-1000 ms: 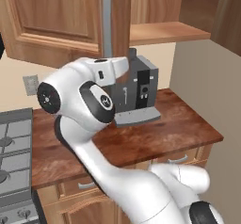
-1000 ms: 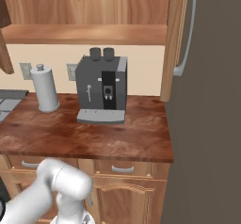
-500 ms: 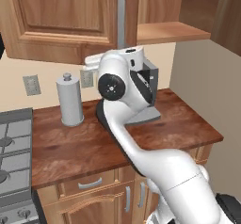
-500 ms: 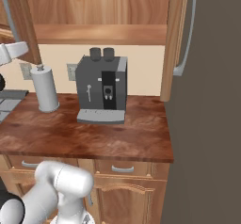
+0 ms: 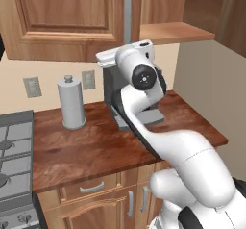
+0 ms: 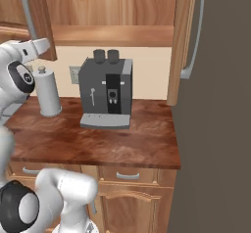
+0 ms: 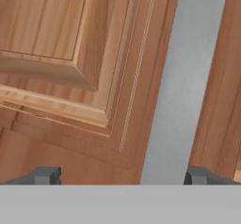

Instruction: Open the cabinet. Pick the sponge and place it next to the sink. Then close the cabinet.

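swinging up and right since the earlier frame, the arm's elbow now clears the paper towel roll, which it was covering a second ago, and the hand is right up at the cabinet. on the hand view the gripper has its two dark fingertips spread wide with nothing between them, and the grey bar handle runs up just inside the right-hand tip, so my read is it's lining up to close on that bar and pull. on the right base view the cabinet's right door already stands swung out, and the wooden shelf shows inside; the left door looks closed flat, which would explain the hand going there. count: two cabinet doors, two bar handles, one coffee machine and one paper towel roll on the counter. can't spot the sponge or the sink from here.
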Available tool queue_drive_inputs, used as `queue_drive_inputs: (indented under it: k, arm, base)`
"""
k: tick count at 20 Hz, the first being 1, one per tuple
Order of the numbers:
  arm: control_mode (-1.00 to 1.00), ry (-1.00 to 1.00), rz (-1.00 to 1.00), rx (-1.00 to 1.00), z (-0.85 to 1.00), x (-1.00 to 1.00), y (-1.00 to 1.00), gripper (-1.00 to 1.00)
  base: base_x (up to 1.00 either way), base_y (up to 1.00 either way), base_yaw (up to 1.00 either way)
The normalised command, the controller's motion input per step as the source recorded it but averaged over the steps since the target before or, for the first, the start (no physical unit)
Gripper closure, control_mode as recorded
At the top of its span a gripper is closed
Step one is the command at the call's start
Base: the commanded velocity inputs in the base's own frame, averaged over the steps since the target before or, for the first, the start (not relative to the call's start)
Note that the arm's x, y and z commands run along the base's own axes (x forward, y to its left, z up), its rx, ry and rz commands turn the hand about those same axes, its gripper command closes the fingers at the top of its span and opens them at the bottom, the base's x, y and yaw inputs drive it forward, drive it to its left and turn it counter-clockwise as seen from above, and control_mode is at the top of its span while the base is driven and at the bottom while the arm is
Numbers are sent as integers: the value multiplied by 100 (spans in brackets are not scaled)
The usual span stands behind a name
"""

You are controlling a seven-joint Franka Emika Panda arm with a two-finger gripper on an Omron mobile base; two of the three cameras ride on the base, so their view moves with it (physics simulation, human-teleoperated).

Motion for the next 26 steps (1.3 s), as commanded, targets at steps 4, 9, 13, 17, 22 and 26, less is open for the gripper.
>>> queue_drive_inputs:
  k: [4,9,13,17,22,26]
  arm:
    - [-100,6,11,-1,0,79,0,-100]
    - [-100,4,10,-1,2,66,0,-100]
    - [-100,2,9,0,1,54,0,-100]
    - [-100,2,8,0,2,50,0,-100]
    - [-100,4,7,-1,0,55,0,-100]
    - [-100,7,5,-1,0,68,0,-100]
  base:
    - [0,0,0]
    - [0,0,0]
    - [0,0,0]
    - [0,0,0]
    - [0,0,0]
    - [0,0,0]
